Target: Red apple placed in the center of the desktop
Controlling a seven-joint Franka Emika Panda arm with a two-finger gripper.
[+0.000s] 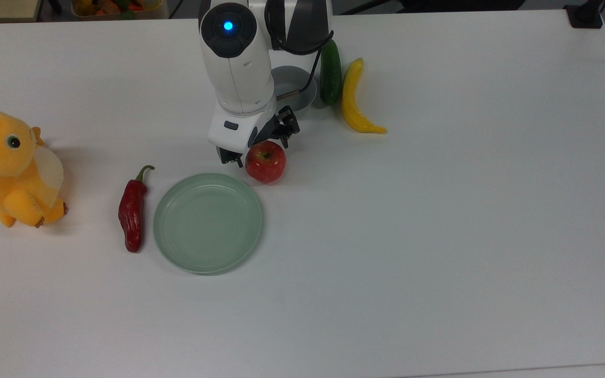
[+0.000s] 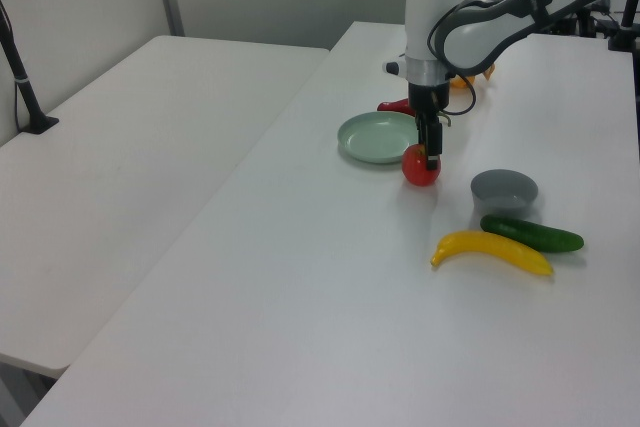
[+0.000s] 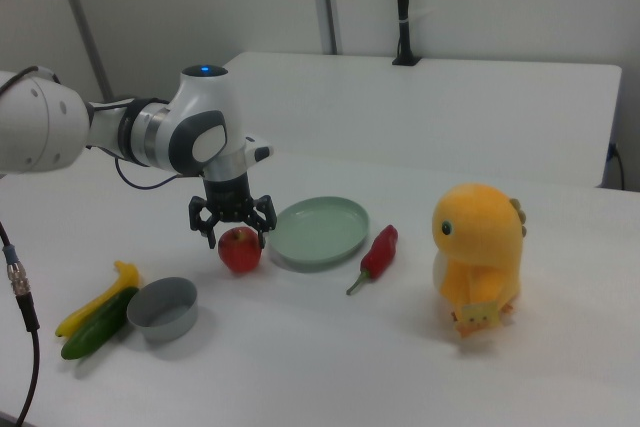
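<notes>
The red apple [image 1: 266, 161] [image 2: 421, 166] [image 3: 240, 249] rests on the white desktop [image 1: 439, 236], just beyond the rim of the green plate. My gripper [image 1: 258, 143] [image 2: 430, 149] [image 3: 233, 225] hangs right over the apple, open. Its dark fingers [image 3: 206, 230] spread to either side of the apple's top. In the right view a small gap shows between the fingers and the fruit. The arm's white wrist hides part of the gripper in the top view.
A pale-green plate [image 1: 208, 223] and a dark-red chili pepper [image 1: 132, 215] lie at the top view's left of the apple. A grey bowl [image 1: 293, 86], a cucumber [image 1: 330, 72] and a yellow banana [image 1: 352, 98] sit behind it. A yellow plush toy [image 1: 9, 168] stands far left.
</notes>
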